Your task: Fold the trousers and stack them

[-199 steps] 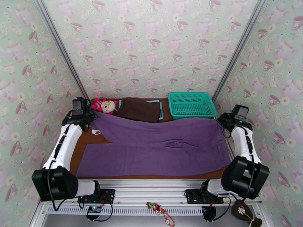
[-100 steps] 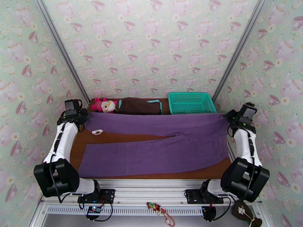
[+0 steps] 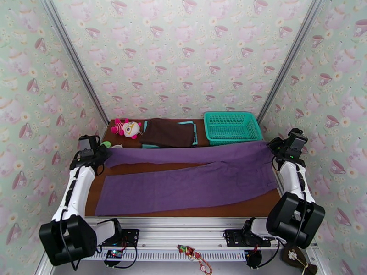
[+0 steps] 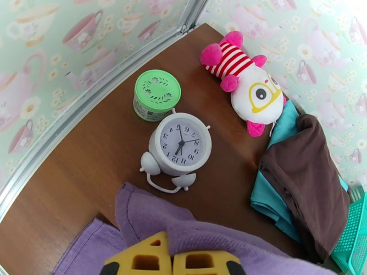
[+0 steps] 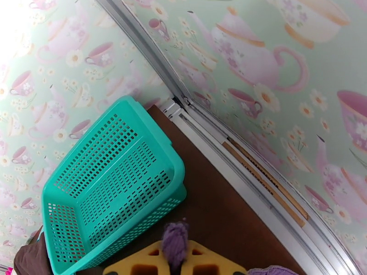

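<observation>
Both your pincers are clamped on the trousers right now. The left pincer has a fold of purple cloth bunched over its yellow fingers, and the right pincer is pinching just a small tuft.

The trousers are spread across the table, waist on the right, hems on the left. The far leg is pulled tight between your two pincers, and the near leg lies flat toward the near edge.

This fabric looks thin, soft and light, so I'd guess it'll sag in the middle and flop wherever you drop it, with no stiffness to help you. It won't break, but it could slide out of a skimpy pinch, and that right-hand tuft looks skimpy to me.

Best holds are probably the corners, hem on one side and waistband on the other, with a decent bite of cloth. Watch the alarm clock and green tin just beyond the left hem, since a dragging leg could knock them.
</observation>
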Motion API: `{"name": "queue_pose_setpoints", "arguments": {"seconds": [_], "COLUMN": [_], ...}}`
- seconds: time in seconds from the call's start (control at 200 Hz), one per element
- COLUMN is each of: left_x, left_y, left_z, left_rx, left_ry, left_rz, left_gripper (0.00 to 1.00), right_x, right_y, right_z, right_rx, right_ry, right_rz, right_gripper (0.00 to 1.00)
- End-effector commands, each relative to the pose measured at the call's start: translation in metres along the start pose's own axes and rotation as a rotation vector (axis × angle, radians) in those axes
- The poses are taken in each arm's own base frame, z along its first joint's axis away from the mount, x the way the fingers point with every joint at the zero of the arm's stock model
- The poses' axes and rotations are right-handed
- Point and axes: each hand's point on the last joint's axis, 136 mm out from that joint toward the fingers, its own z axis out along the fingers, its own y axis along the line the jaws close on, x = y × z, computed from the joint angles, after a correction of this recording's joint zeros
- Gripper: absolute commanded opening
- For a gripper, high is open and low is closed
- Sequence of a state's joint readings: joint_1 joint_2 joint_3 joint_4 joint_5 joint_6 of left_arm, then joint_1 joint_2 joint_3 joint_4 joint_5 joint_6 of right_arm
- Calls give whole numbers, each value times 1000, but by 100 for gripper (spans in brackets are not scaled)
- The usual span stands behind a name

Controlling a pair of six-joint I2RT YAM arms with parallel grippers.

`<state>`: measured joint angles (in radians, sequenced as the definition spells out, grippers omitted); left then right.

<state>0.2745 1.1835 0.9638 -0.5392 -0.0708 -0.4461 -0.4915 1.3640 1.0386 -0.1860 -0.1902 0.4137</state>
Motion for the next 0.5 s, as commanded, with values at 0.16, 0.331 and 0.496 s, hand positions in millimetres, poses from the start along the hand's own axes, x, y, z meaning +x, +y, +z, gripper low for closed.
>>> {"name": "queue_pose_setpoints", "arguments": {"seconds": [0.16,0.331,0.496], "left_x": [15,16,19], "left_y": [30,44,57], "left_z": [1,-8,-16], "left_rx": [-49,-71,-98], "left_ry": [-7,-19,-33], "left_rz": [-60,-91,-107], "left_gripper": [0,0,0], "right_x": [-13,-14,-10], "right_y": [-18,-23,-26], "right_z": [-21,-29,-36], "right_rx": [116,152,159], "right_ry": [-62,-86,-99], "right_rz": [-10,8,13], "right_gripper": [0,0,0]}}
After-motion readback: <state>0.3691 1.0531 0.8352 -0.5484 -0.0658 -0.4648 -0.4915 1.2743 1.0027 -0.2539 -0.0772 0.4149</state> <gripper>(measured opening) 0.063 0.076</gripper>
